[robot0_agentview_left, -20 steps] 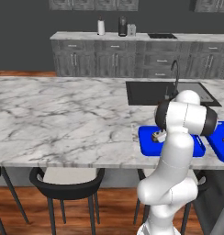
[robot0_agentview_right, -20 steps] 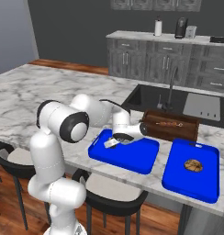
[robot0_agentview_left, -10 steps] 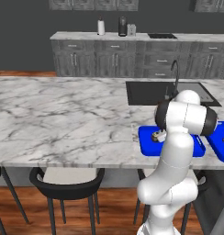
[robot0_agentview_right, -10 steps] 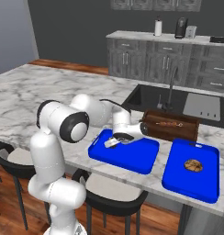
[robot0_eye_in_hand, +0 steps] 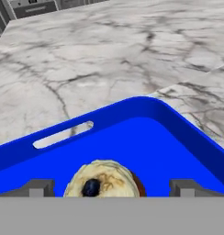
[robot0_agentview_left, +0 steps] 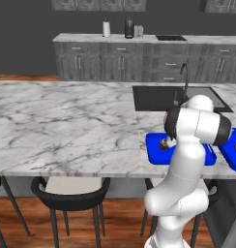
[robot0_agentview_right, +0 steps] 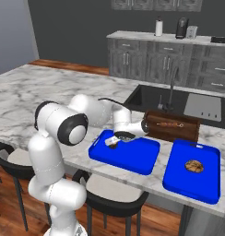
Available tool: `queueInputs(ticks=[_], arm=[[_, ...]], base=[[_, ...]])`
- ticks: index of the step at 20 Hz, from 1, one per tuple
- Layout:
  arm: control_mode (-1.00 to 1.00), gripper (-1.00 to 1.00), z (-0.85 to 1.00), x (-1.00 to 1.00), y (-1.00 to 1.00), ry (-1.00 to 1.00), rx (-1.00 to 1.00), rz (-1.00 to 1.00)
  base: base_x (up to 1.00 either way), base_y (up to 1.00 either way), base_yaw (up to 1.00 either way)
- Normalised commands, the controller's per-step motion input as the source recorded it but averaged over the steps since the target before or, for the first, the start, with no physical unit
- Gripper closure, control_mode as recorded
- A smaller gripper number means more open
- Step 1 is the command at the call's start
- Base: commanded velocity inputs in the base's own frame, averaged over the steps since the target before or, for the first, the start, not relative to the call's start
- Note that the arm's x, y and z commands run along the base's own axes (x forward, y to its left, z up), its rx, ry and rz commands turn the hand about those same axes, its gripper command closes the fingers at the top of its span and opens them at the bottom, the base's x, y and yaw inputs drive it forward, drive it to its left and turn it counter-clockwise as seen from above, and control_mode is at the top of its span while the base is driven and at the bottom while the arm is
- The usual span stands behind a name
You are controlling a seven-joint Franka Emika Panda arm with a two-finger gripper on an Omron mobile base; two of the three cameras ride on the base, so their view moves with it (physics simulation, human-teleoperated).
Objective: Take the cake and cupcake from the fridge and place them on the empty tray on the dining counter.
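The cupcake (robot0_eye_in_hand: 104, 179), brown with a cream top and a dark spot in its middle, sits on the bright blue tray (robot0_eye_in_hand: 132, 137) near the handle slot. My gripper (robot0_eye_in_hand: 112, 186) is open, one finger on each side of the cupcake with a gap to it. In the right base view the gripper (robot0_agentview_right: 118, 138) reaches down over the cupcake (robot0_agentview_right: 113, 144) at the left end of the tray (robot0_agentview_right: 137, 154) on the dining counter (robot0_agentview_right: 50, 97). The left base view shows the cupcake (robot0_agentview_left: 164, 144) beside my arm. The cake and the fridge are out of view.
A second blue tray (robot0_agentview_right: 197, 182) to the right holds a round brown item (robot0_agentview_right: 193, 166). A dark wooden tray (robot0_agentview_right: 172, 125) stands behind the two, before the black sink (robot0_agentview_right: 153, 99) and faucet (robot0_agentview_right: 171, 87). Stools (robot0_agentview_left: 69, 193) line the counter's near edge.
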Motion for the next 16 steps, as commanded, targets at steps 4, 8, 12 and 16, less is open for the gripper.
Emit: queueInputs(ticks=[4, 8, 12, 16], arm=[[-1.00, -1.00, 0.36, 0.00, 0.00, -0.01, 0.00, 0.00], [-1.00, -1.00, 0.77, -0.22, 0.02, -0.24, -0.06, 0.00], [-1.00, -1.00, 0.98, -0.71, 0.06, -0.40, -0.19, 0.00], [-1.00, -1.00, 1.00, -0.50, 0.00, -0.22, -0.24, 0.00]], base=[[0.00, 0.00, 0.00], [0.00, 0.00, 0.00], [0.00, 0.00, 0.00], [0.00, 0.00, 0.00]])
